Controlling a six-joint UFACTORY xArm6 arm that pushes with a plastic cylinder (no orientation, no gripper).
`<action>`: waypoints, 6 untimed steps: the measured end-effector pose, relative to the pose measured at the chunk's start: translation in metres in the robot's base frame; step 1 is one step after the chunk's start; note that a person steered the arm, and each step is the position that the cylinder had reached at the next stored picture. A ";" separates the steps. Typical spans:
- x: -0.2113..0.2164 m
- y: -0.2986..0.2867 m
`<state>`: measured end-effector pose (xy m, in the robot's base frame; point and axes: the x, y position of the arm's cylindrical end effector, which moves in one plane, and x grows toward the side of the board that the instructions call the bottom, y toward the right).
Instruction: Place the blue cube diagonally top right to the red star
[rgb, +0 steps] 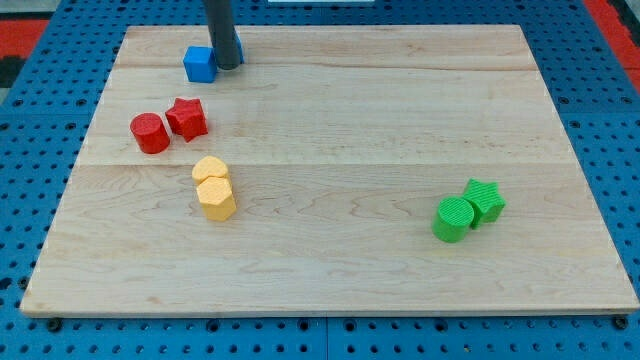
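The blue cube (200, 64) sits near the board's top left. My tip (228, 65) rests on the board just right of the cube, touching or almost touching its right side. A second blue piece (240, 50) is mostly hidden behind the rod. The red star (187, 118) lies below the cube, slightly to its left. The cube is above the star, a little to the star's right.
A red cylinder (150, 133) touches the red star's left side. Two yellow blocks (210, 170) (216, 198) sit touching each other below. A green cylinder (454, 219) and green star (485, 201) sit at the lower right. The wooden board (400, 120) ends at a blue pegboard surround.
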<state>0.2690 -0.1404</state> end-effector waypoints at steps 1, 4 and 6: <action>-0.005 -0.034; -0.027 -0.155; 0.037 -0.054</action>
